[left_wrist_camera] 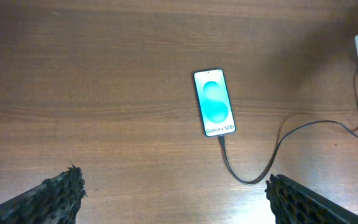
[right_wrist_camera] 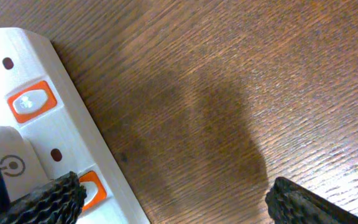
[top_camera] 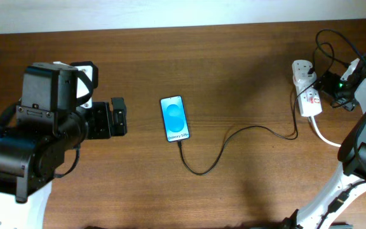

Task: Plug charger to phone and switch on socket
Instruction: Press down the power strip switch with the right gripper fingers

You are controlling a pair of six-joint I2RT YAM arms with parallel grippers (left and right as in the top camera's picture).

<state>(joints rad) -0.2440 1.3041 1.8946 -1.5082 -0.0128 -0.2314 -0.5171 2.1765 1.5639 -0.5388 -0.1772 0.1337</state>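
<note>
1. The phone (top_camera: 174, 118) lies flat on the brown desk (top_camera: 246, 57). Its screen faces up and glows bright blue.
2. The charger (top_camera: 234, 132) is a thin black cable. Its small tip touches the phone's bottom edge, just under the words "Galaxy S25+". From there it makes a loop on the desk and runs away from the phone, toward the right arm's side.
3. The socket (top_camera: 306, 89) is a white strip. It lies well apart from the phone, on that same side. The far end of the charger goes up to it.
4. A thick white cord (top_camera: 326, 137) comes out of the socket, on the end away from the phone's top.
5. The left gripper (left_wrist_camera: 174, 180) is near the phone on the other side and does not touch it. Its two fingers (left_wrist_camera: 61, 196) are spread wide, and the phone and its cable show between them.
6. The right gripper (right_wrist_camera: 174, 185) is far from the phone, right at the socket. It is spread wide too and holds nothing.
7. One finger (right_wrist_camera: 51, 199) of the right gripper sits over the socket's edge, just beside an orange switch (right_wrist_camera: 92, 186). Whether it touches the switch cannot be told.
8. A second orange switch (right_wrist_camera: 30, 102) sits farther along the socket. Whether either one is on cannot be told.
</note>
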